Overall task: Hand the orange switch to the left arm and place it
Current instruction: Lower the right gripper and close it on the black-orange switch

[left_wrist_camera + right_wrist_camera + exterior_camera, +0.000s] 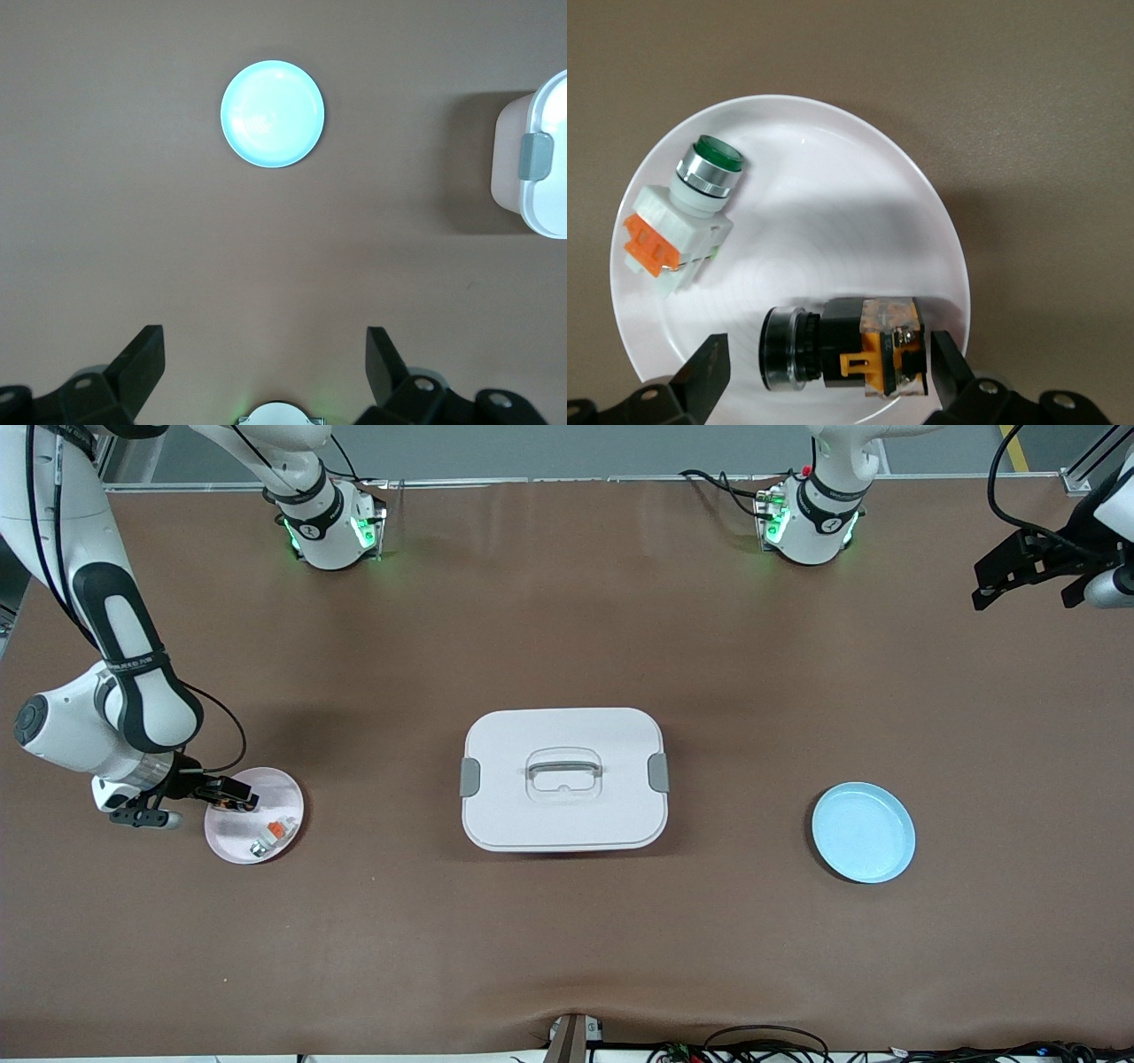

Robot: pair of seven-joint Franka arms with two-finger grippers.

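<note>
Now the right gripper (824, 376), spread wide, straddles the orange switch (846, 354) on the pink plate (288, 802) near the surface's right-arm edge, ready to pinch; the left gripper (266, 367), also spread, waits high, clear of the box (564, 779).

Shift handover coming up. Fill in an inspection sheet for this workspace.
Surface: brown table, slight bump at the edge nearest the front camera.
Job's things: orange switch lying on the pink plate; box mid-table, lid latched.
Clutter: white-grey switch on the same plate; blue plate toward the left arm's end.
Grippers: right end effector open, straddling the orange switch; left end effector open, waiting high over the table.
Cables: bundles at the table edges.
Surroundings: two more white robot arms at the far edge, grey floor and metal frame beyond.
</note>
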